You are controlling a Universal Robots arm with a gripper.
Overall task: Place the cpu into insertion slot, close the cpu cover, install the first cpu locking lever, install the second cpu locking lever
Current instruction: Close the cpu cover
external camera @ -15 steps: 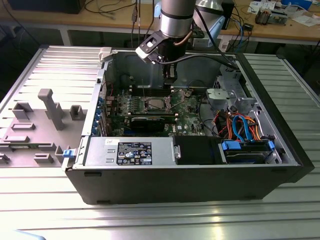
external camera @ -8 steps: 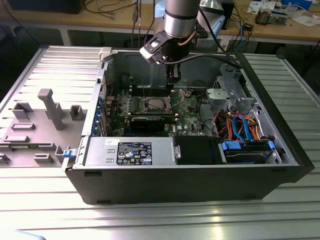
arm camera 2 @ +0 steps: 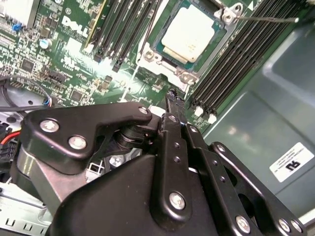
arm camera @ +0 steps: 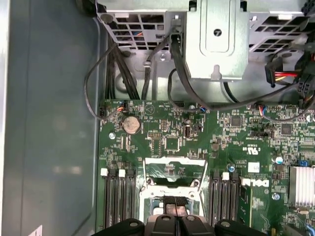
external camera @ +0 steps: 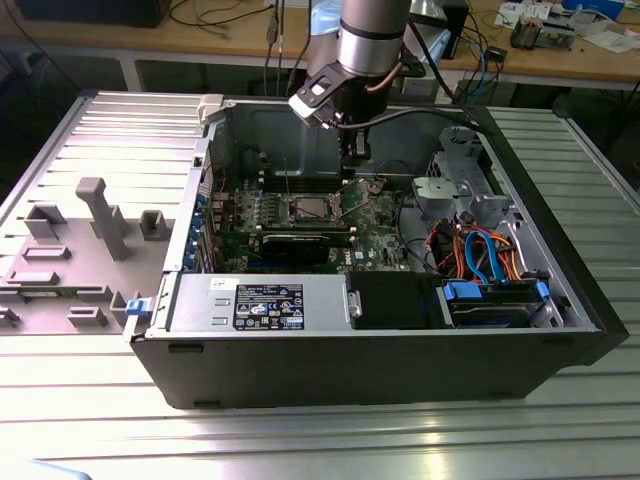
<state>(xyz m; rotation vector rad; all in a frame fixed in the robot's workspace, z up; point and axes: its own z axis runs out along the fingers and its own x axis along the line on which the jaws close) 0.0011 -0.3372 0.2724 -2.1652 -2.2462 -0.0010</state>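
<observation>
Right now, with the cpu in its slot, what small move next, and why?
Probably ease the gripper against the cpu cover and tip it down: the cpu lies in the insertion slot, the cover stands raised on its hinge, and the gripper hovers close by.

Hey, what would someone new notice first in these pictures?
An open black computer case on the ribbed metal table, with the robot arm reaching in from above. On its green circuit board, the square silver-topped cpu sits in the insertion slot, its thin metal cpu cover raised open.

Pincer (arm camera: 175,208) above raised cpu cover (arm camera: 174,161)
</observation>
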